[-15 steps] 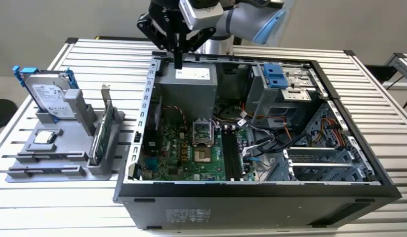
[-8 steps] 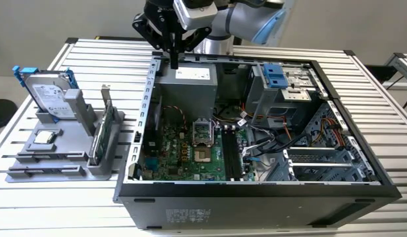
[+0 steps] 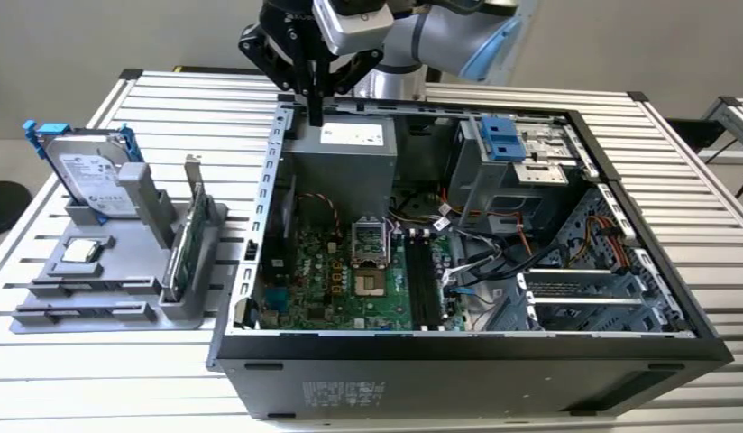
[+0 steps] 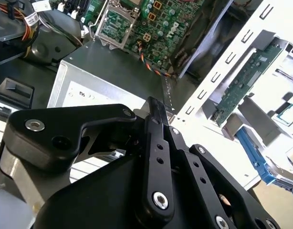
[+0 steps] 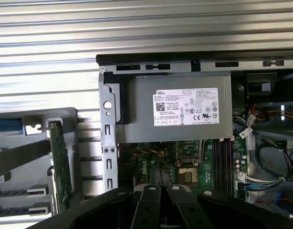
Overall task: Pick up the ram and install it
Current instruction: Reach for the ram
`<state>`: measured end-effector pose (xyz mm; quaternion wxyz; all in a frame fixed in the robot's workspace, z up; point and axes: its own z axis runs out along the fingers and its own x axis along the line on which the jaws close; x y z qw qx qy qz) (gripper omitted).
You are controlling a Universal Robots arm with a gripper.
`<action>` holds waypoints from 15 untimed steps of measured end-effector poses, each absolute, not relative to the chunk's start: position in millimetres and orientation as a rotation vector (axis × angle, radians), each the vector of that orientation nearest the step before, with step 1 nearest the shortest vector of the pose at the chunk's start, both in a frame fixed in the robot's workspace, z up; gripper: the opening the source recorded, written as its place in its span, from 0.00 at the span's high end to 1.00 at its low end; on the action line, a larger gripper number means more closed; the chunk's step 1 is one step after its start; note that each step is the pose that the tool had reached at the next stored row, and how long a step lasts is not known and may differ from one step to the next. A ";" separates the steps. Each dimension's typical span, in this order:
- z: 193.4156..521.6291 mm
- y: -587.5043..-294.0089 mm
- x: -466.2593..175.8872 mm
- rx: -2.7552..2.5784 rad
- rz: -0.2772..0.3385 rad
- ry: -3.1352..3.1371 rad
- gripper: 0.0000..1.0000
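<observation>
Exterior view puts our gripper [image 3: 314, 115], jaws together and empty, over the power supply [image 3: 342, 161]; the ram [image 3: 203, 233] stands in the rack [image 3: 107, 311] beside the case [image 3: 468, 365]. We judge pickup unstarted; grasping needs parted jaws squared to its edge.

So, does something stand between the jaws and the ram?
The case wall does. The gripper, jaws shut, hangs above the case at its rear corner. The ram stands in the rack outside the case wall, its top edge bare.
</observation>
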<state>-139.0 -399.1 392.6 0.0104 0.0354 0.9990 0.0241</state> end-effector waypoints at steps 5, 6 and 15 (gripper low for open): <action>392.6 -399.1 -142.7 0.110 0.075 3.118 1.00; 392.6 -399.1 -143.4 0.110 0.075 3.118 1.00; 392.6 -399.1 -150.3 0.110 0.075 3.118 1.00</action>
